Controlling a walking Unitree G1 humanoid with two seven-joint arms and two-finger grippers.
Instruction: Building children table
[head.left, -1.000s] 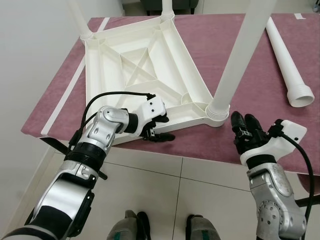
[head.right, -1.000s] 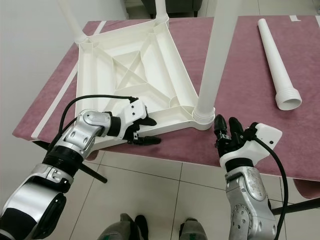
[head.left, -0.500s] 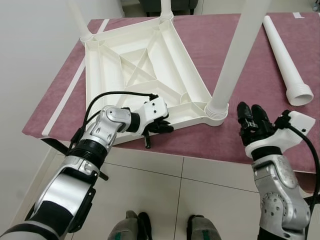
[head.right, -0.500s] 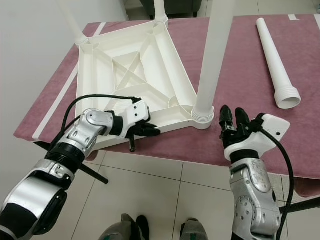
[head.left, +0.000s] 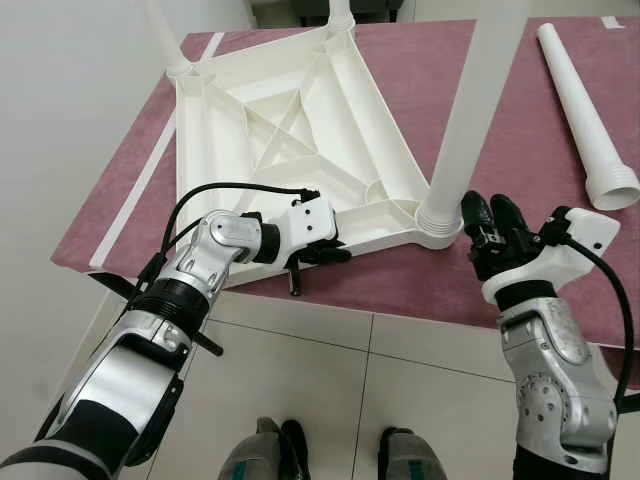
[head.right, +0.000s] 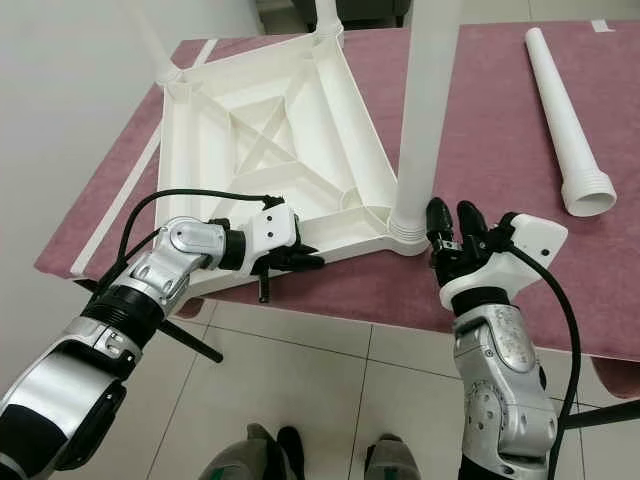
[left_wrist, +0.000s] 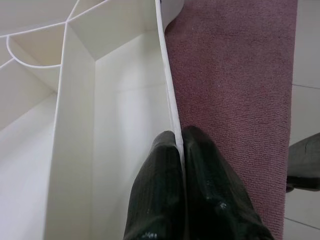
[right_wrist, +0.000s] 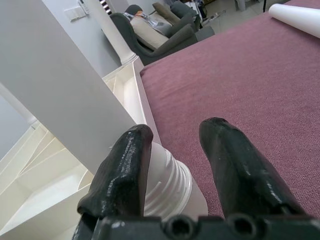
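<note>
**Upturned children's table on maroon tabletop, both hands at its near edge**

Far left: white wall and pale tiled floor (head.left: 300, 350) below. On the maroon-covered tabletop (head.left: 520, 130), an upside-down white plastic children's table (head.left: 290, 130), ribbed underside facing up, three legs standing upright in corner sockets.

At the near rim of that white table, left hand (head.left: 322, 254), fingers (left_wrist: 165, 180) pressed together on the thin plastic edge, one finger inside the rim and one outside over the maroon cloth. Black cable looping over the silver left forearm.

Further right, at the nearest corner, an upright white leg (head.left: 480, 100) seated in its ribbed socket (right_wrist: 167, 182). Just beside it, right hand (head.left: 492, 232), fingers spread, one fingertip (right_wrist: 131, 150) touching the ribbed collar at the leg's base, the other finger apart over bare cloth, nothing gripped between them.

Far right on the tabletop, well apart from the white table, a loose fourth leg (head.left: 590, 110) lying flat, open threaded end toward the near edge.

Bottom centre, robot's feet (head.left: 330, 455) on the tiles.
</note>
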